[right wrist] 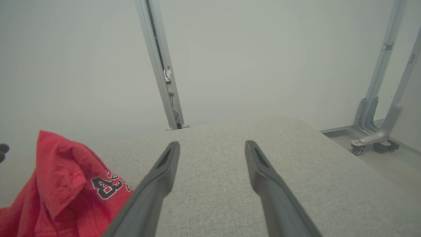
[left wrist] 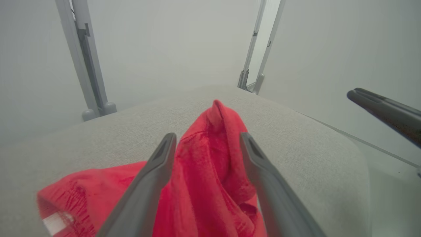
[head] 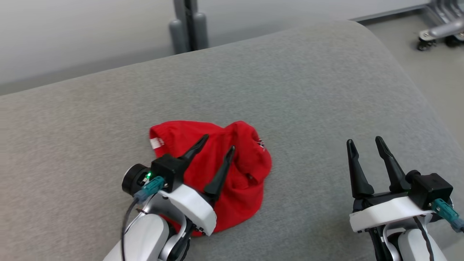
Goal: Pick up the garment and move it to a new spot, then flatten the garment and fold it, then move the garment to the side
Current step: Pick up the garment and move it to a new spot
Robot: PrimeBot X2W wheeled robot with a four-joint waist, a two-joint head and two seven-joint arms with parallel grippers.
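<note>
**Item 1. Garment** (head: pixel 239 181): red knit cloth, crumpled in a loose heap. It lies on the bench (head: pixel 290 90) at about 7 o'clock from the middle of the head view. A white label (head: pixel 157 143) shows at its 10 o'clock edge. A dark and white print (head: pixel 261 144) shows at its 2 o'clock edge, and the right wrist view shows this print (right wrist: pixel 107 187) too. In the left wrist view the garment (left wrist: pixel 204 184) rises to a soft peak at 12 o'clock.

**Item 2. Left hand** (head: pixel 219 142): it is over the garment, with its pale forearm (head: pixel 145 235) entering from 6 o'clock. The fingers slant towards 1 o'clock and are spread wide. In the left wrist view the hand (left wrist: pixel 208 135) has red cloth showing between its two fingers, not pinched. The fingers do not touch the cloth.

**Item 3. Right hand** (head: pixel 364 140): at 4 o'clock in the head view, well apart from the garment. The fingers point near 12 o'clock and are spread wide, holding nothing. In its own wrist view the hand (right wrist: pixel 212 143) is over bare bench (right wrist: pixel 329 184), with the garment (right wrist: pixel 65 191) at 8 o'clock.

**Item 4. Bench**: grey fabric top with a rounded corner at 1 o'clock.

**Item 5. Surroundings**: a grey upright post (head: pixel 188 25) stands behind the bench at 12 o'clock. A wheeled stand foot (head: pixel 435 36) rests on the floor at 2 o'clock.
</note>
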